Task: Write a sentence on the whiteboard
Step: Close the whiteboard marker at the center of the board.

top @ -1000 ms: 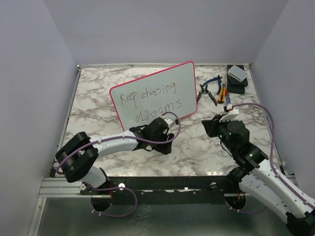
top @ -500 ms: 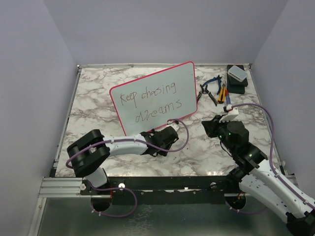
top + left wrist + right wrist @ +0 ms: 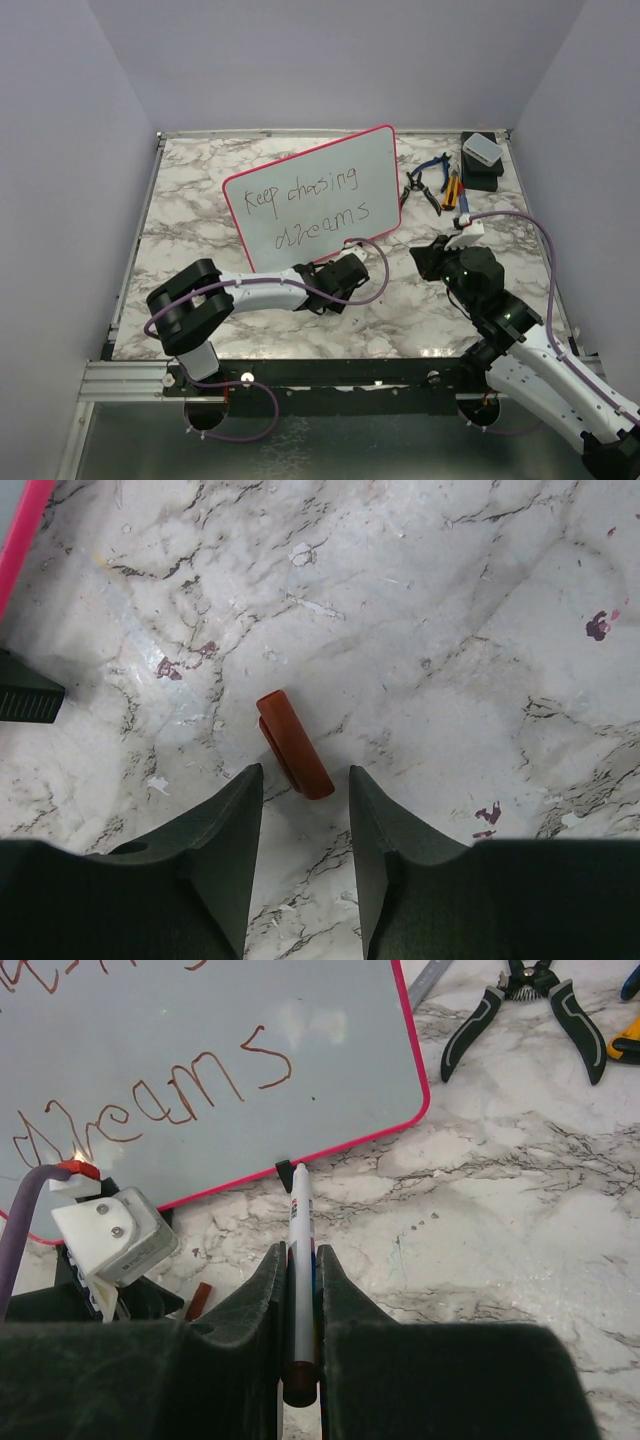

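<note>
The marble tabletop (image 3: 200, 200) carries the whiteboard (image 3: 375, 160) toward 12 o'clock in my top view. The sentence (image 3: 305, 198) "Keep chasing dreams" runs across it in two lines, and a black box (image 3: 480, 170) and pliers (image 3: 428, 188) lie off its 3 o'clock side. My left jaws, low at the board's 6 o'clock edge, are spread around a red cap (image 3: 292, 742) lying flat on the marble. My right jaws, at the board's 4 o'clock, pinch a marker (image 3: 299, 1210) whose tip points at that same edge.
</note>
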Tool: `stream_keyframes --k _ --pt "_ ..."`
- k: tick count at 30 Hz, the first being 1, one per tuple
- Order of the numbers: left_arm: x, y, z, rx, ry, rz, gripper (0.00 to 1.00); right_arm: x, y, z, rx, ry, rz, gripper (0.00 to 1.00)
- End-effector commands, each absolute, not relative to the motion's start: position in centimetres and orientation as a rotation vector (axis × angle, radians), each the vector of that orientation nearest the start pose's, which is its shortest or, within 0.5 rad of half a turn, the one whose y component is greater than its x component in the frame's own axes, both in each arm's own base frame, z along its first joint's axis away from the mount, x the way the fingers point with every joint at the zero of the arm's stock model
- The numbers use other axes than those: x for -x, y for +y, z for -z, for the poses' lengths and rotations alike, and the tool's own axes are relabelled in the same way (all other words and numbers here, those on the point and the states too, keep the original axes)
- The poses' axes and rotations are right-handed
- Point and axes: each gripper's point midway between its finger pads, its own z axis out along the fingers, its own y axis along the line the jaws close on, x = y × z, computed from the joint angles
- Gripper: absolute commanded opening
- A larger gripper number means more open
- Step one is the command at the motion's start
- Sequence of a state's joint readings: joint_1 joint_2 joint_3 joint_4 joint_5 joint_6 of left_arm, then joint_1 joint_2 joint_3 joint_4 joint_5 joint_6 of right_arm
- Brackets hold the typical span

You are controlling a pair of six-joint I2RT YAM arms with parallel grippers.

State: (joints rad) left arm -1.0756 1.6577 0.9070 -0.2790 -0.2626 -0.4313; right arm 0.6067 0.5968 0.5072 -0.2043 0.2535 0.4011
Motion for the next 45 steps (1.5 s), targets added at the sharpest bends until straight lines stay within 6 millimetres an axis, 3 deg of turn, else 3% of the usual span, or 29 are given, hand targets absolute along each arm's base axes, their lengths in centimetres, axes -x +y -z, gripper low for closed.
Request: stream_keyframes --k 1,8,12,18,21,24,29,35,41,45 --pt "-19.8 -30.3 -1.4 -0.714 2.469 0.207 0.39 -24.4 12.6 -18.7 -0.015 1.885 -0.426 0.01" --pt "-19.9 -29.2 -1.0 -0.701 2.472 0.148 0.16 -24.3 12.5 -18.6 -0.021 1.883 -0.425 0.01" --pt "-20.2 -28.3 -1.8 -0.706 2.439 0.119 0.00 -24.4 12.9 -18.7 -0.002 1.889 -0.432 0.01" --pt "-21.6 -28.2 -6.8 -0.802 2.262 0.139 0.00 -23.6 16.0 -19.7 0.144 1.982 -0.555 0.01" --pt "-23.2 -26.4 -10.2 -0.768 2.155 0.079 0.00 -23.1 17.1 -19.1 0.211 2.093 -0.571 0.01" --pt "-23.9 -25.5 -12.8 -0.758 2.093 0.142 0.00 -23.1 17.7 -19.7 0.258 2.115 -0.586 0.01" --pt "-21.9 -26.1 -16.0 -0.926 1.949 0.321 0.00 -23.2 19.5 -22.7 0.347 2.094 -0.750 0.01" --pt "-17.7 -27.0 -17.7 -1.093 1.809 0.574 0.00 -22.1 20.4 -26.1 0.464 2.021 -1.150 0.01" --pt "-15.4 -28.0 -17.7 -1.167 1.781 0.720 0.00 -19.8 21.9 -26.8 0.584 1.975 -1.392 0.01" --pt "-14.7 -28.7 -18.2 -1.192 1.754 0.781 0.00 -19.2 22.2 -25.9 0.598 2.015 -1.468 0.01"
